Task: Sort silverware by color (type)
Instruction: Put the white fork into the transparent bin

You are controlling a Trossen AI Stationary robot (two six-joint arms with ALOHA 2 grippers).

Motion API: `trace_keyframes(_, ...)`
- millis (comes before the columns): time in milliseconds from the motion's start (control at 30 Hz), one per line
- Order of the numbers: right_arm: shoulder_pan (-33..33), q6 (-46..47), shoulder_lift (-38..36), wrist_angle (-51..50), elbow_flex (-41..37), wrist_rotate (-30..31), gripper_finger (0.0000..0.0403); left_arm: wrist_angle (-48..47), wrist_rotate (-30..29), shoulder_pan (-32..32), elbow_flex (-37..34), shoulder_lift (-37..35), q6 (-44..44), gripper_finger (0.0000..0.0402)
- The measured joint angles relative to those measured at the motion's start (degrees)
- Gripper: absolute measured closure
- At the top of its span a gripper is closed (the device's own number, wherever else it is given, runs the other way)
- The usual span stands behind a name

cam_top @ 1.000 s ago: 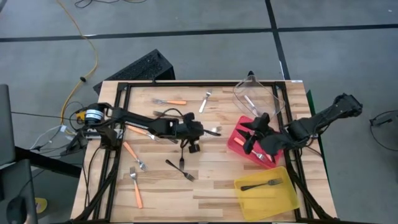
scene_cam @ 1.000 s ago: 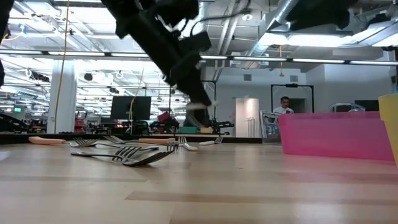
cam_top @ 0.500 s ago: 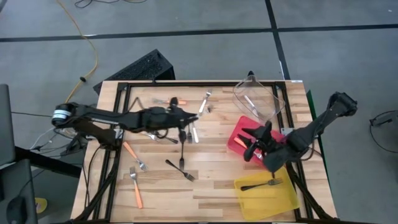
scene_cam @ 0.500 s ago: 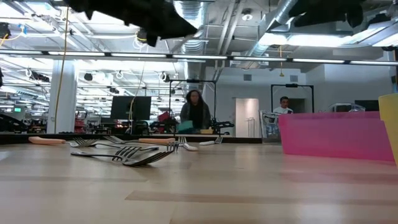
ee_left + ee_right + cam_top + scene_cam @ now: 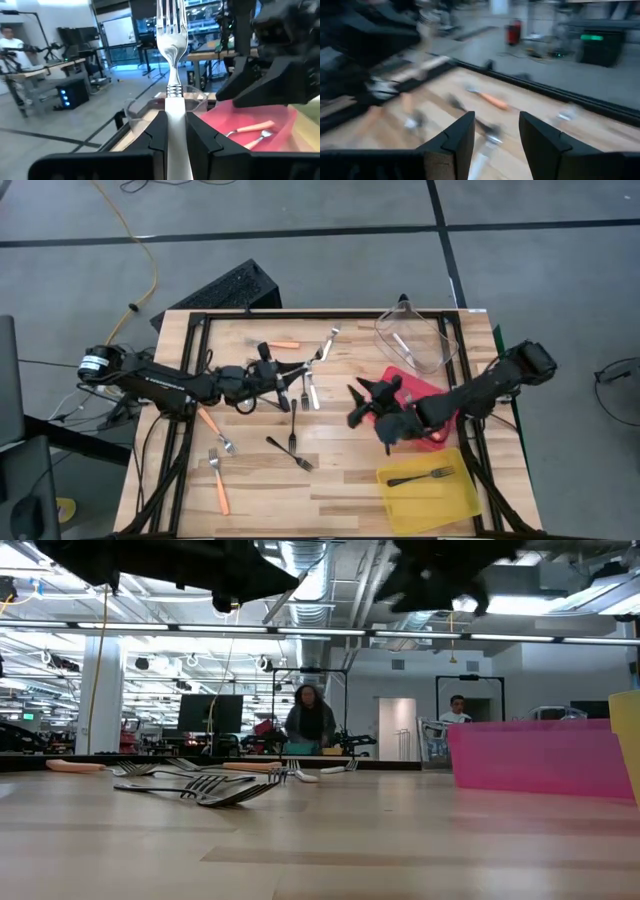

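1. At the table's left, four orange-handled forks lie unsorted: one (image 5: 201,422) beside the left arm, two (image 5: 219,480) near the front edge, and another (image 5: 277,344) at the far edge.
2. The left gripper (image 5: 295,369) hovers above the table's middle, its fingers (image 5: 156,134) clamped tight on a silver fork (image 5: 172,75), tines pointing away from the wrist; the left wrist view shows it aimed toward the bins.
3. A black fork (image 5: 294,417) and a second one (image 5: 290,453) wait on the wood just in front of that gripper, with a pale fork (image 5: 313,394) close beside it.
4. The right gripper (image 5: 372,402) reaches in from the right over open table, fingers (image 5: 451,144) parted and holding nothing, apparently heading for the loose forks.
5. The red bin (image 5: 420,387) holds at least one orange-handled fork (image 5: 250,128), seen in the left wrist view.
6. The clear bin (image 5: 440,355) at the far right corner carries a pale utensil (image 5: 404,345).
7. The yellow bin (image 5: 455,495) holds one black fork (image 5: 420,476).
8. Judging by the spread, sorting is in its early stage: most forks remain on the table.
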Motion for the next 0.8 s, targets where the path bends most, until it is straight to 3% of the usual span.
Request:
trace_keyframes(167,-5.43,-17.33,0.78,21.62,0.12,-16.05,0.0225,0.14,-3.63,-1.00,0.00,-0.04,2.17,0.0378)
trace_keyframes(300,-9.86,-24.13,0.80,28.23,0.03,-25.78,0.0224,1.86,-3.65,-1.41,0.02,-0.05,3.24,0.0378)
trace_keyframes(433,-13.84,-24.11,0.72,33.11,0.11,-36.06,0.0208,3.71,-3.76,-1.50,0.02,-0.07,4.93,0.0378)
trace_keyframes(800,-18.12,-25.11,0.80,34.70,0.07,-39.73,0.0147,5.59,-4.77,-1.45,0.07,-0.07,6.24,0.0375)
